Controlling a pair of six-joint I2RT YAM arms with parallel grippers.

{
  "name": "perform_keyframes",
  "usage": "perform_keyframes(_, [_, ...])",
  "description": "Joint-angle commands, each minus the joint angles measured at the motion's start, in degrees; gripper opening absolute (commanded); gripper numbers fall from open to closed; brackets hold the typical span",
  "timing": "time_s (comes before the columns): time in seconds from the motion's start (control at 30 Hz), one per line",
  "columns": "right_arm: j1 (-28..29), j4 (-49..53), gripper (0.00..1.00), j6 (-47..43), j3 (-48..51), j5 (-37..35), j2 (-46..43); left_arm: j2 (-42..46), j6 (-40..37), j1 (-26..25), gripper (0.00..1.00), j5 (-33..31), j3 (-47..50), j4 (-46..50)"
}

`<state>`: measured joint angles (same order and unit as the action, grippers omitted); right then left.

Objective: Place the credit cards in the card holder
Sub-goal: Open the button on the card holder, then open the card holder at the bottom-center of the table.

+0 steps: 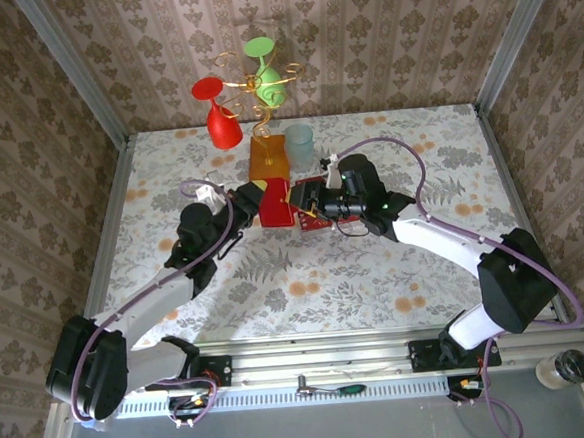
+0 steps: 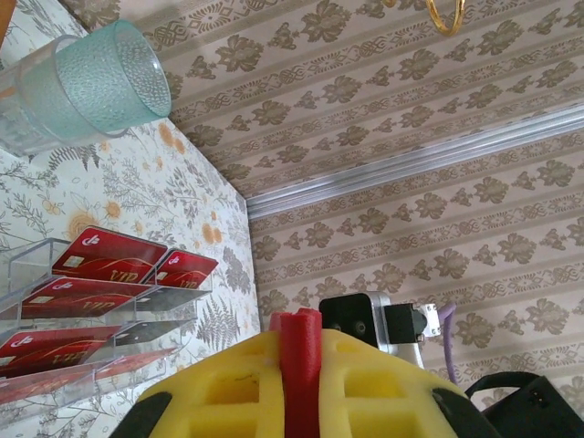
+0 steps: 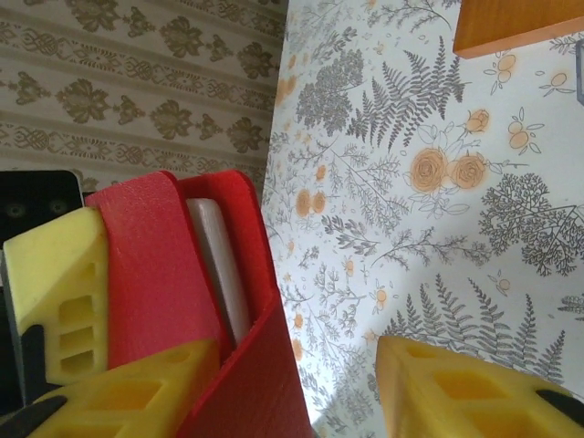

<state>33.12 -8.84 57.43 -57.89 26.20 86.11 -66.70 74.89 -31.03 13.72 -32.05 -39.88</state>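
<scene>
Working over the tabletop, just beside the tray, my left gripper is clamped on the holder by its edge — held up so its pockets gape toward my right gripper, whose fingers stand apart at the flap. Cards lie in the tray, waiting.

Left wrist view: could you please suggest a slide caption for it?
Left gripper shut on the red wallet, beside a clear tray of red cards and a teal cup.
</scene>
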Motion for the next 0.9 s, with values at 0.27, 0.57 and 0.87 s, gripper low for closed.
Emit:
perform_keyframes(0.27, [-1.37, -5.83, 0.41, 2.09, 5.33, 1.24, -2.08, -0.01, 1.13, -0.31, 0.0, 0.26, -1.43, -4.95])
perform_keyframes(0.57, [-2.17, -13.11, 0.41, 4.38, 5.7, 7.25, -1.25, -0.71, 1.33, -0.86, 0.0, 0.0, -1.52, -5.82])
perform_keyframes(0.87, [-2.53, -20.03, 0.36, 7.51, 6.52, 11.7, 0.56, -2.6, 3.02, -1.49, 0.0, -0.22, -1.78, -9.22])
